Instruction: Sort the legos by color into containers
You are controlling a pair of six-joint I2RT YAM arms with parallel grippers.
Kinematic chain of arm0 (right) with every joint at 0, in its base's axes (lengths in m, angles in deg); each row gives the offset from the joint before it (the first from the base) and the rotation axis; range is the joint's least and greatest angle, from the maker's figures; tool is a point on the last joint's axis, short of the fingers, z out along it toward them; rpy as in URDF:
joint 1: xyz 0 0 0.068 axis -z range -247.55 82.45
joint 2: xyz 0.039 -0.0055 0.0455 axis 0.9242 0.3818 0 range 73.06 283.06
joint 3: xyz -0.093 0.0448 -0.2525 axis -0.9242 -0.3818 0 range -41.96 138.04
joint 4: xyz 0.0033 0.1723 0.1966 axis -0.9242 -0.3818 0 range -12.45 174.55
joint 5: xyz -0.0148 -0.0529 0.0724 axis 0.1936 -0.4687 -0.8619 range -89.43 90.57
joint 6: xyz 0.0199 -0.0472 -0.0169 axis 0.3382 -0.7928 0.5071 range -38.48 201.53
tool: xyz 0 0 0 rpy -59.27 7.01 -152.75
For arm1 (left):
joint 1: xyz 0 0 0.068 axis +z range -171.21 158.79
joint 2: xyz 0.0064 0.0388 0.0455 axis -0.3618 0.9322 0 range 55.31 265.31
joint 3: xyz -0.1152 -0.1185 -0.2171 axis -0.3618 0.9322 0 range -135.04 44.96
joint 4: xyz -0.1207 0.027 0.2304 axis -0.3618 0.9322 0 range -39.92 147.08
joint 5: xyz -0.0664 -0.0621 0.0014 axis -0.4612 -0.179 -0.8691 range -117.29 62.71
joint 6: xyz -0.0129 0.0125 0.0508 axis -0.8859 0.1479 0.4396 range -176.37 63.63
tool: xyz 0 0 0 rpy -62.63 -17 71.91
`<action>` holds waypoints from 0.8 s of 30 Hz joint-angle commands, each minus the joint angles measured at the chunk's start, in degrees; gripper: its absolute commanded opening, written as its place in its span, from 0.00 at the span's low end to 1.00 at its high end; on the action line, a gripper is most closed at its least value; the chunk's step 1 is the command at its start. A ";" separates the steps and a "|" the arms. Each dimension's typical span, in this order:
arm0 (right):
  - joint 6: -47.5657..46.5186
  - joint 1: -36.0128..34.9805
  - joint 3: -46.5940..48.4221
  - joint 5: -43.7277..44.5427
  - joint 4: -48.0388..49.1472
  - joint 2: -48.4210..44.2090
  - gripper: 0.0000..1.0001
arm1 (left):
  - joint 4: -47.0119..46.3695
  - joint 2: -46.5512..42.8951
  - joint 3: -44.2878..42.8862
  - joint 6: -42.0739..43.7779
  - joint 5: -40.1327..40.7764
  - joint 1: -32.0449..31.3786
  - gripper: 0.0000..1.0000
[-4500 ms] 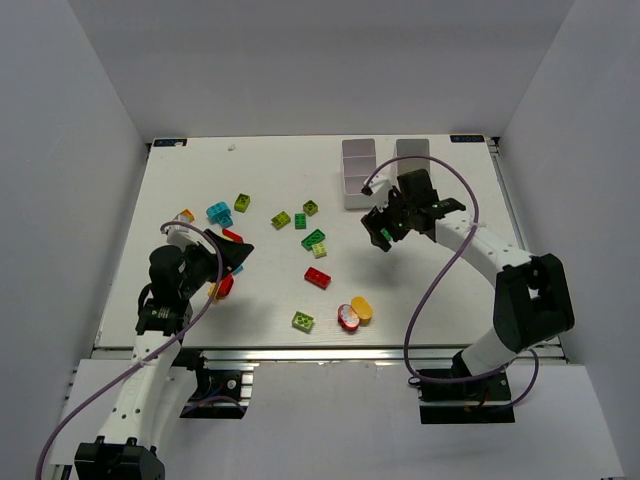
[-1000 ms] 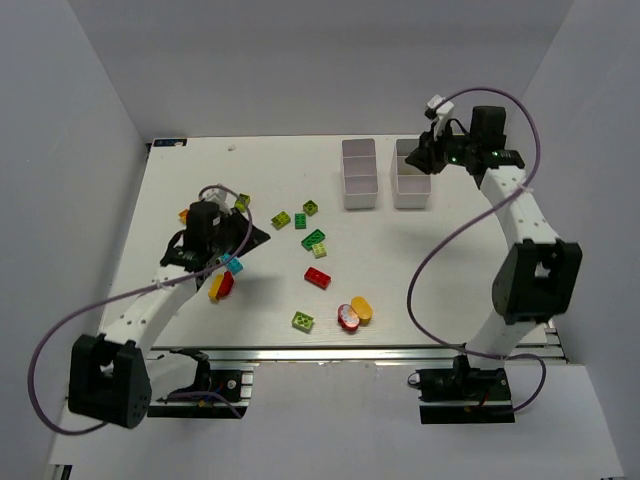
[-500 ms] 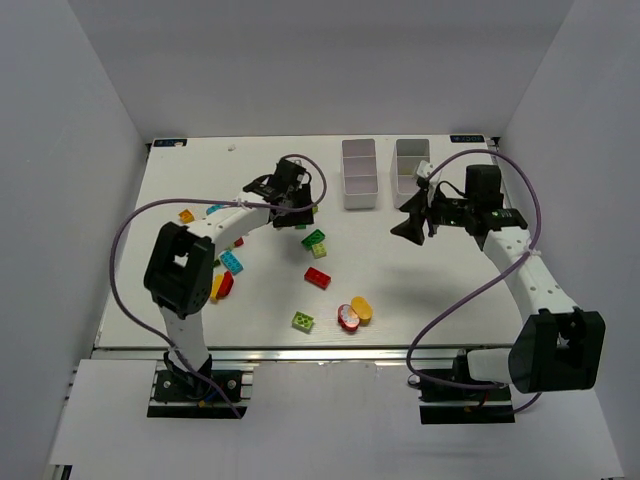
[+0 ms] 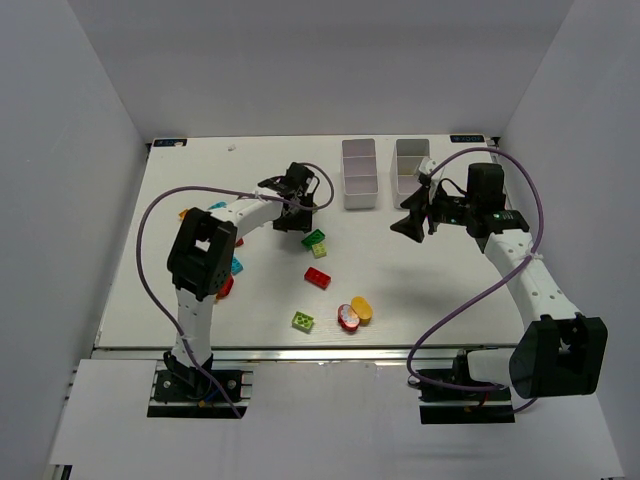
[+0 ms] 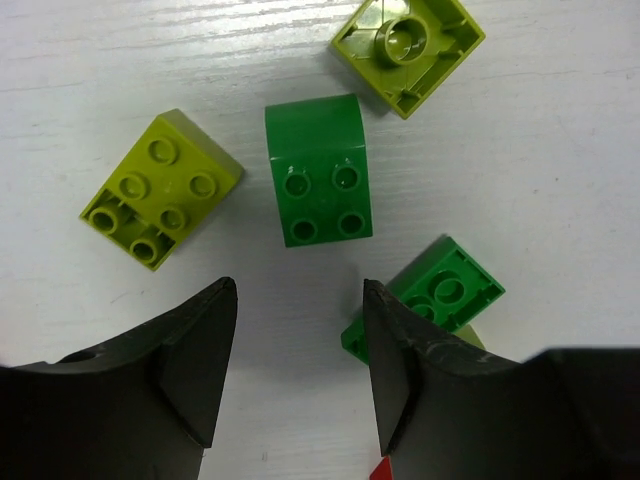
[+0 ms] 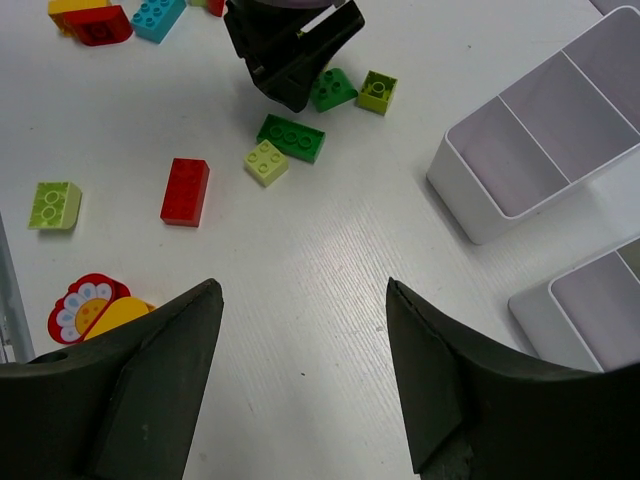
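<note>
Nearest, well in front of the left bin [image 4: 359, 203], lie a lime brick [image 4: 302, 321] and a flower piece [image 4: 348, 318]; a red brick [image 4: 318, 277] sits closer to the bin. Left of the bin, the left gripper [image 5: 297, 300] hangs over a dark green brick [image 5: 320, 170], fingers apart, empty. To the bin's right, the right gripper [image 6: 300, 295] hovers, fingers wide apart, empty. The right bin [image 4: 400, 160] stands just beside the left bin.

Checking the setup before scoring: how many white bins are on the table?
2. The left bin stands near the table's far edge, right of centre. The right bin sits beside it, apart, its near end partly behind the right claw. No others show.
</note>
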State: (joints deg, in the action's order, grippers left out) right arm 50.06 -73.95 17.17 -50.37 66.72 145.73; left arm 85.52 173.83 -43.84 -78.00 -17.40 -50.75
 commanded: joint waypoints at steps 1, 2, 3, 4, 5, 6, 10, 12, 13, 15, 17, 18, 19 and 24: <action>1.05 0.15 0.28 -0.04 1.74 -0.68 0.72 | -1.51 0.39 -2.26 1.06 -1.71 -0.17 0.63; 1.14 0.24 0.19 -0.04 1.74 -0.68 0.72 | -1.95 0.57 -2.35 0.97 -1.98 -0.17 0.63; 1.14 0.24 0.11 -0.04 1.83 -0.68 0.72 | -2.22 0.83 -2.44 0.89 -2.07 -0.17 0.63; 1.40 0.24 0.10 -0.04 1.83 -0.68 0.72 | -2.31 1.36 -2.78 0.80 -2.07 -0.17 0.63; 1.40 0.24 0.10 0.05 1.92 -0.59 0.72 | -2.57 1.62 -3.05 0.80 -1.98 -0.17 0.63; 1.40 0.15 0.10 0.05 1.92 -0.59 0.72 | -2.57 1.98 -3.31 0.88 -1.98 -0.17 0.63; 1.40 0.15 0.10 0.05 1.92 -0.51 0.72 | -2.40 4.52 -6.03 0.89 -2.33 -0.17 0.62; 1.40 0.15 0.28 0.05 1.92 -0.42 0.72 | -2.31 5.23 -7.00 0.80 -2.24 -0.17 0.61; 1.40 0.15 0.28 -0.04 1.92 -0.33 0.72 | -2.39 5.58 -7.44 0.71 -2.16 -0.17 0.60; 1.49 0.24 0.19 -0.04 1.83 -0.33 0.72 | -2.40 6.28 -8.41 0.71 -1.89 -0.17 0.59; 1.49 0.24 0.10 -0.13 1.83 -0.33 0.72 | -2.04 6.72 -9.20 0.62 -1.45 -0.17 0.55; 1.49 0.15 0.10 -0.04 1.83 -0.42 0.72 | -1.96 6.81 -9.29 0.62 -1.37 -0.17 0.53; 1.49 0.24 0.02 0.05 1.83 -0.42 0.72 | -1.95 6.81 -9.29 0.53 -1.28 -0.17 0.52; 1.93 0.15 -0.16 -0.13 1.65 -0.33 0.72 | -2.30 6.29 -8.42 0.45 -1.19 -0.17 0.33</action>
State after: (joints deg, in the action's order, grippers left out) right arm 51.20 -73.95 17.15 -50.15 66.75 145.73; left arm 83.80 180.70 -51.12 -77.43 -18.97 -50.75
